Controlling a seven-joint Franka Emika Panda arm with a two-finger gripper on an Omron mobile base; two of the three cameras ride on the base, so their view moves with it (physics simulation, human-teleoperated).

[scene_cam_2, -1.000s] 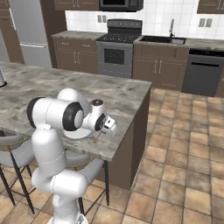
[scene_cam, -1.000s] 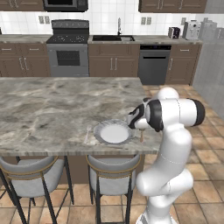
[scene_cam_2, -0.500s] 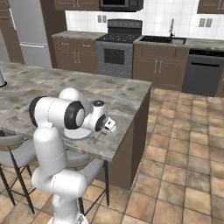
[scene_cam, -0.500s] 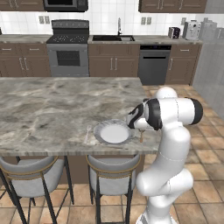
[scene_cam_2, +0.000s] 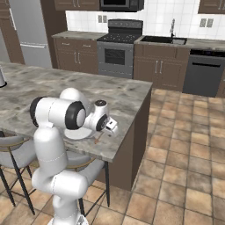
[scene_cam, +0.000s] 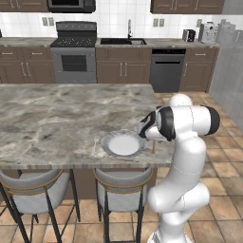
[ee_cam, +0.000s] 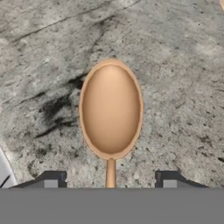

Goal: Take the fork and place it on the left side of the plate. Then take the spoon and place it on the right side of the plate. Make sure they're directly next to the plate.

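1. The marble island counter (scene_cam: 52, 114) is the stage here, with two stools (scene_cam: 35, 187) tucked under its near edge. All the work sits at that near edge, within the arm's easy reach.
2. The plate (scene_cam: 123, 144) lies flat near the counter's front, and the arm hunches low just to its right, which is the side the spoon is meant for.
3. The gripper (ee_cam: 110, 180) is down close over the marble. In the hand view its two dark tips stand well apart, one on each side of the handle and neither touching it — jaws spread, nothing clamped.
4. The spoon (ee_cam: 110, 111) lies flat on the counter, bowl up and away from the hand, with its thin handle running back between the tips. In the left base view a brown sliver (scene_cam: 153, 147) shows just right of the plate's rim, and I judge it set down in its place.
5. A curve of plate rim (ee_cam: 5, 175) peeks in at the hand view's lower left, so spoon and plate look close neighbours, as the task demands.
6. The fork (scene_cam: 95, 148) — a faint pale sliver just left of the plate, too small to read clearly.
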